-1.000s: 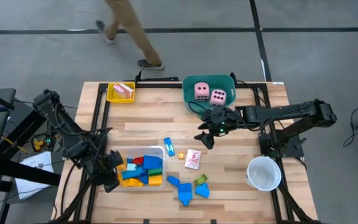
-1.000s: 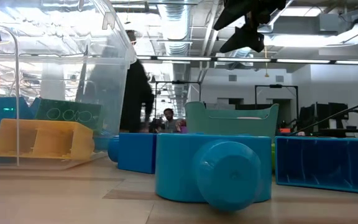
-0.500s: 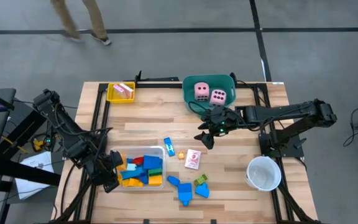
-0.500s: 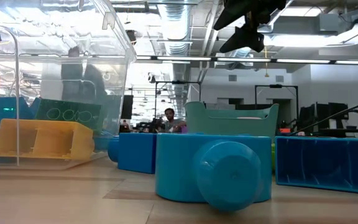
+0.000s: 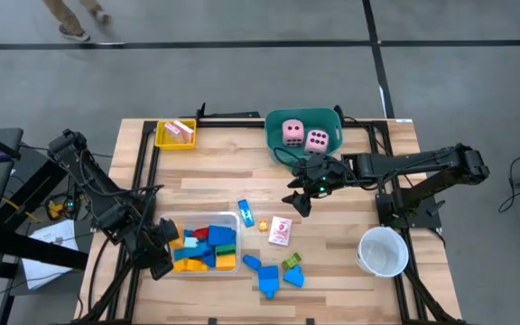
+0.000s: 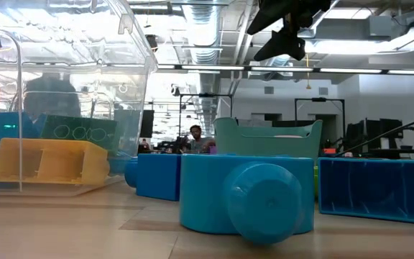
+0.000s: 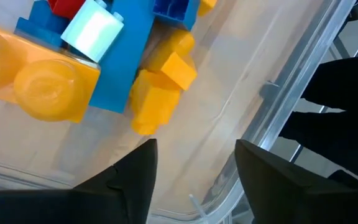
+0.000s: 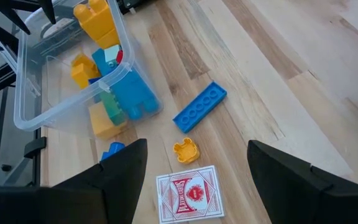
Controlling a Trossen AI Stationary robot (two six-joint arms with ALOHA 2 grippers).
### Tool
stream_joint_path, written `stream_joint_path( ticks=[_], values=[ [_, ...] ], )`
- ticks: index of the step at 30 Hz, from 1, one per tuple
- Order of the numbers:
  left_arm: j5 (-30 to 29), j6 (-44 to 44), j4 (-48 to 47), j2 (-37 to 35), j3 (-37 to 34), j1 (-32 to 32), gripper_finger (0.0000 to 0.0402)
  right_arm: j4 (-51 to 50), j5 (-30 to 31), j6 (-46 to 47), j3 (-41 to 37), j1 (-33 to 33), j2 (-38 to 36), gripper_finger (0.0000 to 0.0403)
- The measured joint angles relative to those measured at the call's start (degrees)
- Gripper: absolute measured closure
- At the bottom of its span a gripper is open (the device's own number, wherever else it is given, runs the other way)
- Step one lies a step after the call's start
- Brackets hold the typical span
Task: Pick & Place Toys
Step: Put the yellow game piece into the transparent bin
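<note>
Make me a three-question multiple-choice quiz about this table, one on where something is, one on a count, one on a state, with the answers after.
1. Where are the pink dice?
A. in the teal tub
B. in the clear tray
C. in the white cup

2. How many pink dice are there?
A. one
B. two
C. four

3. What state is the right end effector in?
A. shut on a blue block
B. open and holding nothing
C. shut on a card

Answers:
1. A: the pink dice sit inside the teal tub at the table's far edge.
2. B: two dotted faces show side by side in the high view.
3. B: the right end effector has its fingers spread above the card, with nothing between them.
</note>
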Motion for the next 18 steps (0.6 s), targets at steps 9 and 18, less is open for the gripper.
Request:
stream_joint_path(
  ticks=[9,18],
  values=[
    [-2.46,1.53,8.93,-2.61,0.00,0.00,0.0165,-2.68,1.29,2.61,-0.01,-0.24,0.00,0.0135],
    [-16.22,12.05,25.56,-7.02,0.00,0.15,0.0178,-2.86,1.25,4.72,-2.77,0.01,0.00,0.0135]
  ],
)
